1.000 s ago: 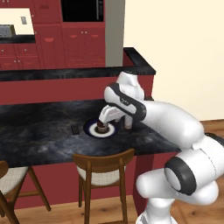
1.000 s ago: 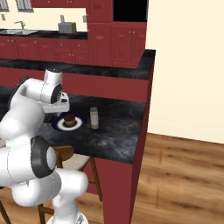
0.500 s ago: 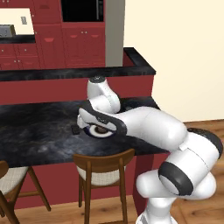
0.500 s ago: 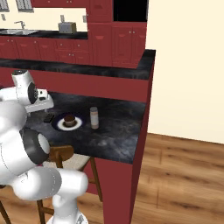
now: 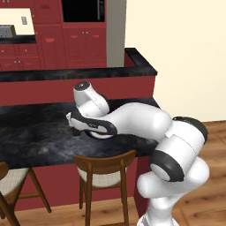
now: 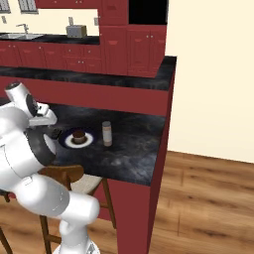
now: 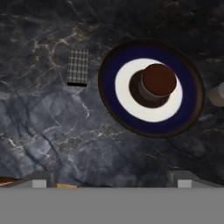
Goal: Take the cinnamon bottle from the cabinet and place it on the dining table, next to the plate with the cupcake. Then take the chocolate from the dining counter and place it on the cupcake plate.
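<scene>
Hand view looks straight down on the dark marble counter (image 7: 48, 131), and the gap that matters lies between the chocolate (image 7: 78, 66) and the gripper (image 7: 109, 181), whose two fingertips rise at the bottom edge, spread wide with nothing between them. The chocolate, a small ridged grey bar, lies flat on the stone toward the upper left of that view, off the hand's centre line. Its long axis runs up and down in that view, roughly square to the line between the fingertips, so the fingers look already turned to close across its narrow width. Just beside it, apart from it by a strip of bare stone, sits the plate (image 7: 192, 103) with the blue ring and white middle, and the cupcake (image 7: 158, 81) stands on that middle. At the right edge a pale round shape is the bottle (image 7: 217, 95), close to the plate's rim.

From the right base view the bottle (image 6: 106, 134) stands upright just beside the plate (image 6: 87, 141), so the first half of the task looks done. The chocolate (image 6: 56, 133) is a dim dark patch on the plate's far side, near the hand.

My judgement: the next move calls for a sideways shift toward the bar, then a drop onto it.
</scene>
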